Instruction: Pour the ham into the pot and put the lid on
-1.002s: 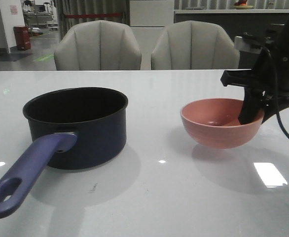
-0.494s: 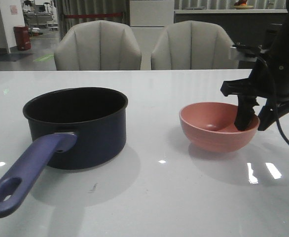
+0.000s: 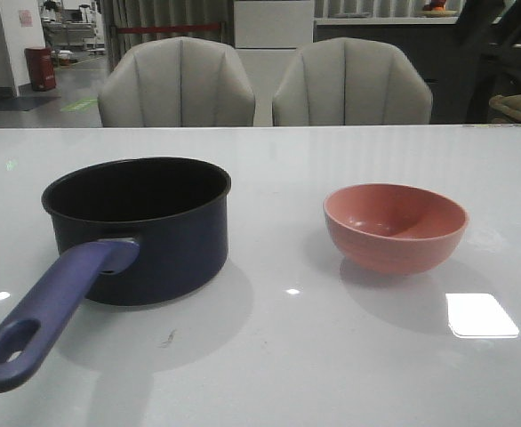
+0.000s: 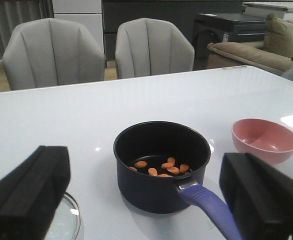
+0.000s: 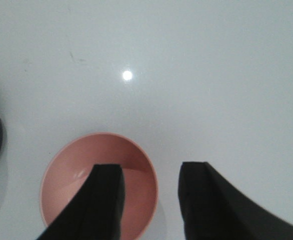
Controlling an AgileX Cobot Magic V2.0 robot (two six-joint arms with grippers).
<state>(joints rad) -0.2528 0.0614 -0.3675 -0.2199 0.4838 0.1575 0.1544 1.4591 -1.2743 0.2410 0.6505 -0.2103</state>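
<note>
Left gripper (image 4: 144, 200): jaws wide apart, empty. I see the pot (image 4: 161, 165) between them, ham (image 4: 161, 167) inside; lid (image 4: 64, 220) by one finger. Right gripper (image 5: 149, 200) gapes over the pink bowl (image 5: 99, 182) (one finger above it).

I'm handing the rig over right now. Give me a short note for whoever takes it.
Left gripper: open, holding nothing, facing the pot.
Right gripper: open, holding nothing, above the pink bowl.
Ham lies inside the pot; the bowl stands upright on the table and looks empty.
Done: the pouring.
Left: the lid lies on the table beside the pot; pick it up and cover the pot.
</note>
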